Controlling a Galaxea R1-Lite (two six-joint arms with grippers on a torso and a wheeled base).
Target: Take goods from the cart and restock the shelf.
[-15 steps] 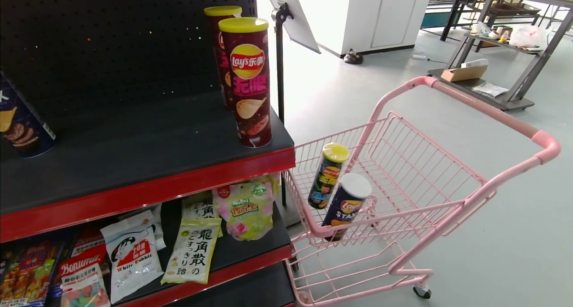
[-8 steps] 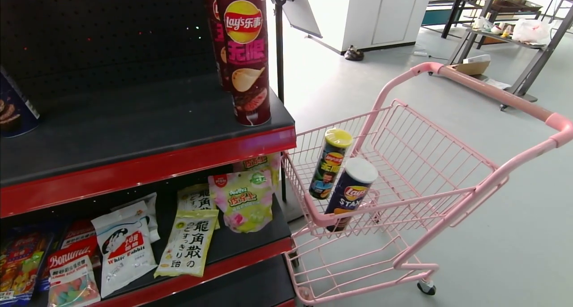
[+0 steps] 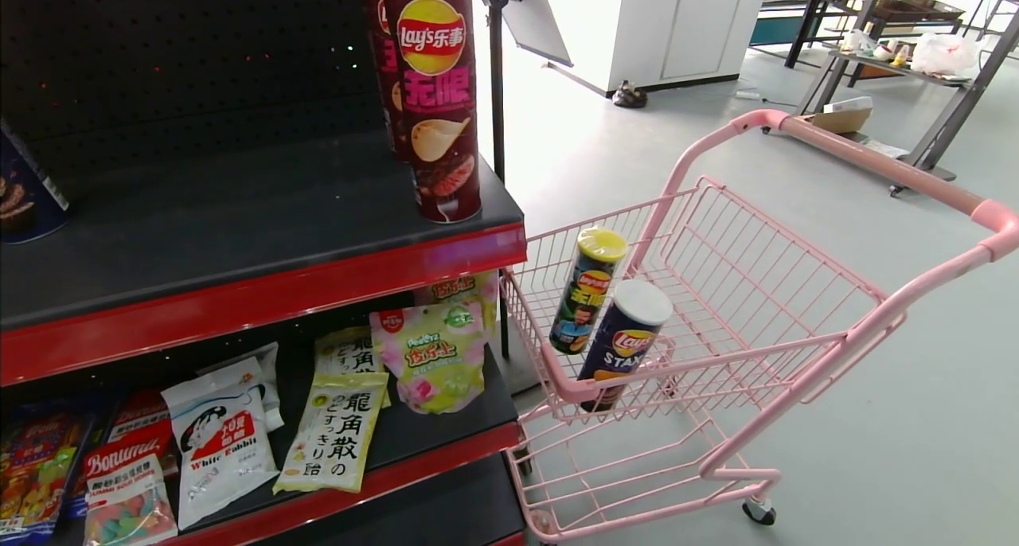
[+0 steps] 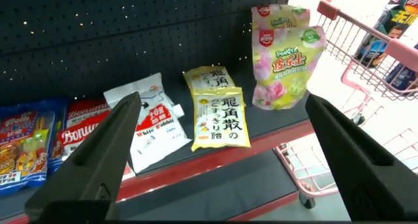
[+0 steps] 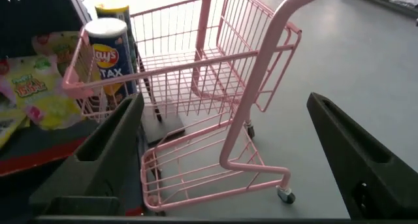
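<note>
A pink cart [image 3: 844, 339] stands to the right of the shelf. In its basket a yellow-lidded can [image 3: 587, 290] and a white-lidded dark blue can [image 3: 625, 335] lean against the front corner. Two tall maroon chip cans [image 3: 436, 92] stand at the right end of the upper shelf board [image 3: 239, 235]. My left gripper [image 4: 219, 159] hangs open in front of the lower shelf's snack bags. My right gripper [image 5: 225, 165] is open too, low beside the cart [image 5: 261, 54], with the white-lidded can [image 5: 112, 51] some way ahead of it. Neither holds anything.
On the lower shelf lie a green-pink bag [image 3: 434, 355], a yellow sachet [image 3: 338, 438] and a white bag [image 3: 219, 442]. A dark blue can [image 3: 28, 188] stands at the upper shelf's left. A black pole [image 3: 497, 132] rises between shelf and cart. Open floor lies right of the cart.
The head camera has shifted, so the whole picture slid upward from a second ago. The cans, cart and shelf goods have kept their places.
</note>
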